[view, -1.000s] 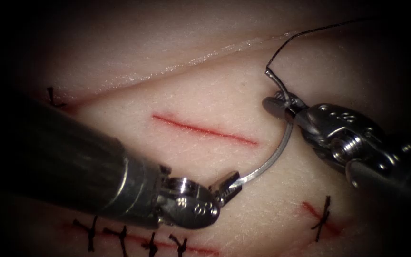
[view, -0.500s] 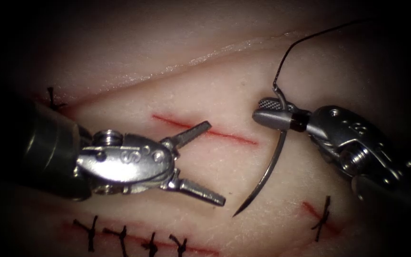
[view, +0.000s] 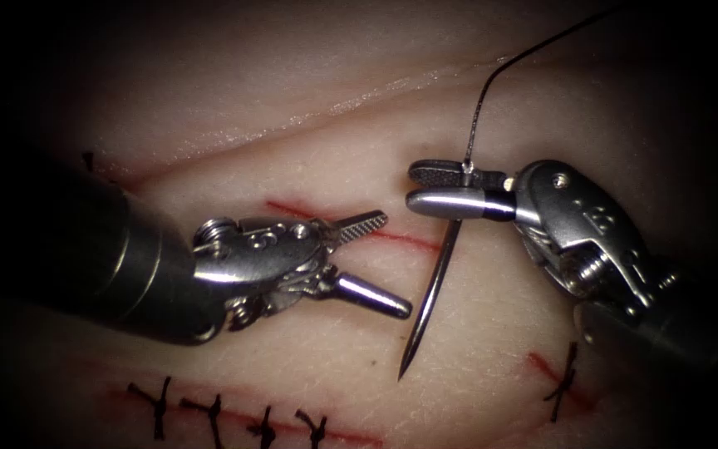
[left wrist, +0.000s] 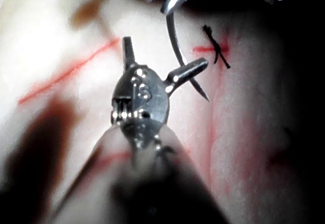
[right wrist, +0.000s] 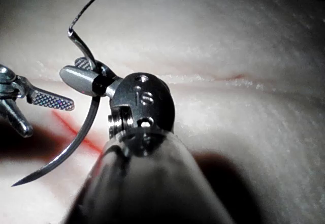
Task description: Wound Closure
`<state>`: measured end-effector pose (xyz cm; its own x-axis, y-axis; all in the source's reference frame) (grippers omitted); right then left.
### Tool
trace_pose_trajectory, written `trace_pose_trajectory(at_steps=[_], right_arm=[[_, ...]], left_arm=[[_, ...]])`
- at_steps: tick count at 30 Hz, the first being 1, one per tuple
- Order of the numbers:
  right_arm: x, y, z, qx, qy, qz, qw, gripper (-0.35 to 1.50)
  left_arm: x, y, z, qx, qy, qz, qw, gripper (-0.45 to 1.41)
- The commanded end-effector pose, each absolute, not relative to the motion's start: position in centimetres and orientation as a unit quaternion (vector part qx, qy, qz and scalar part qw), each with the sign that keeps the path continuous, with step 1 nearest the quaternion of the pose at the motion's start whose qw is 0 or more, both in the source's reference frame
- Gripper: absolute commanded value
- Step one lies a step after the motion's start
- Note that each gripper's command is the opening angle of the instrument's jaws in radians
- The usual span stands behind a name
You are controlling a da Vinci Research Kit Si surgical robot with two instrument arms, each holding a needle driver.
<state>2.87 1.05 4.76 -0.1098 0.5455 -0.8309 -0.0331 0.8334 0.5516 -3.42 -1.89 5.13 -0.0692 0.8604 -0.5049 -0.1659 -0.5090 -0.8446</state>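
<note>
Right tool (view: 434, 188) clamps the needle (view: 430, 299) near its thread end at centre frame, tip hanging down-left, free of tissue (view: 309, 125); left tool (view: 384, 262), jaws apart and empty, sits just left of the shaft

Pale skin lies brightly lit at the middle, falling into deep shadow toward every edge.
</note>
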Motion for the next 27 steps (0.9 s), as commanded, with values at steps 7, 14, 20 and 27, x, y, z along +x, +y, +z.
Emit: trace_pose_trajectory(at_steps=[7, 14, 20, 27], right_arm=[[3.05, 1.04, 4.81, 0.174, 0.718, 0.214, 0.639, -0.35], [3.08, 1.03, 4.73, 0.173, 0.731, 0.209, 0.625, -0.35], [3.17, 1.02, 4.64, 0.174, 0.736, 0.208, 0.62, -0.35], [3.25, 1.03, 4.59, 0.176, 0.744, 0.201, 0.613, -0.35]], left_arm=[[-3.47, -1.95, 5.14, -0.558, -0.353, 0.641, 0.392, 0.98], [-3.45, -1.92, 5.29, -0.545, -0.361, 0.631, 0.418, 0.98], [-3.47, -1.96, 5.39, -0.537, -0.363, 0.632, 0.425, 0.98], [-3.53, -2.09, 5.35, -0.521, -0.402, 0.616, 0.434, 0.98]])
